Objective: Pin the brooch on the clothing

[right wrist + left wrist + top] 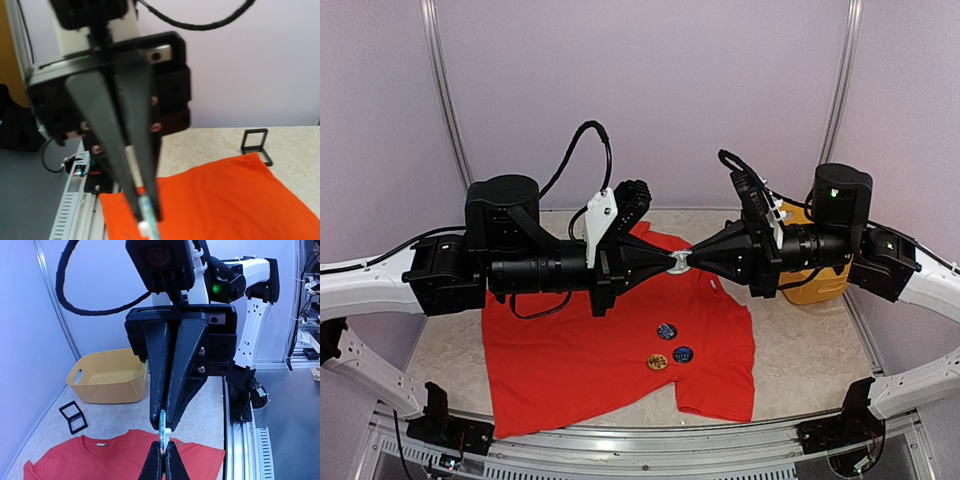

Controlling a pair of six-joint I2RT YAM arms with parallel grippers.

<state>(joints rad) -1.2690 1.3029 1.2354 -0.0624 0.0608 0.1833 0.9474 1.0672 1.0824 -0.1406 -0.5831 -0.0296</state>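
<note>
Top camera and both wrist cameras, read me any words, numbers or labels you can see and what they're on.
Nothing is legible in any view.
Three round badges on the T-shirt: printed designs, too small to read.
White neck label in the T-shirt collar: too small to read.
Brooch held in mid-air: edge-on, face hidden.

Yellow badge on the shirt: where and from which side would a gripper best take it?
Probably by its rim, from straight above: the yellow badge lies flat on the shirt, so only its edge offers a grip. Set the fingers on its near and far edges, since a blue badge sits close on its right.
</note>
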